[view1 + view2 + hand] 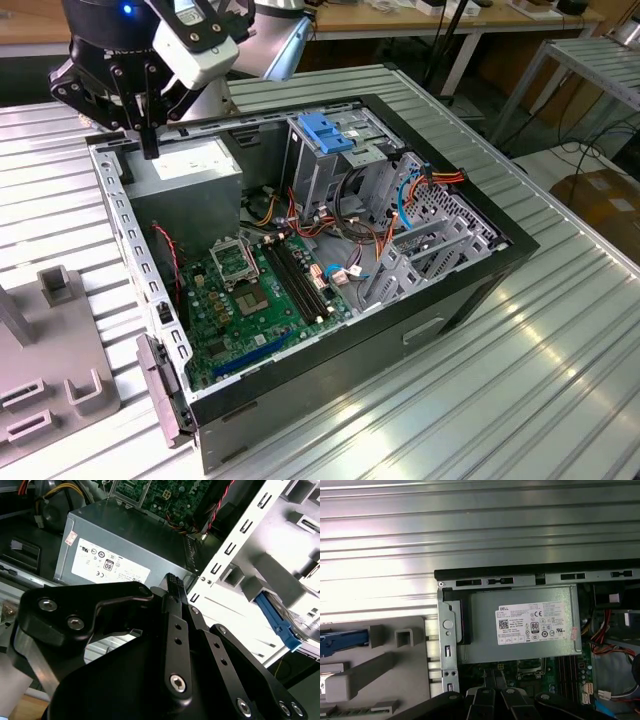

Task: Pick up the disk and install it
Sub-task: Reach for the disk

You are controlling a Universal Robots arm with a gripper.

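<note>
The disk shows as a blue carrier edge [278, 623] lying on the grey fixture [300, 555], and as a blue strip [342, 639] at the picture's border in the first wrist view. Its face is mostly cut off. My gripper [149, 148] hangs over the back corner of the open computer case [330, 240] at the exterior view's left. It is just above the grey power supply box [190, 175] with the white sticker. The black fingers [172, 587] are pressed together with nothing between them. The disk lies off to the side of the gripper, outside the case wall.
A blue ridged handle [325, 130] tops the drive cage inside the case. Red and orange cables [330, 215] cross above the green motherboard [255, 290]. The case stands on a ribbed metal table [500, 380]. The grey fixture [50, 350] stands on the exterior view's left.
</note>
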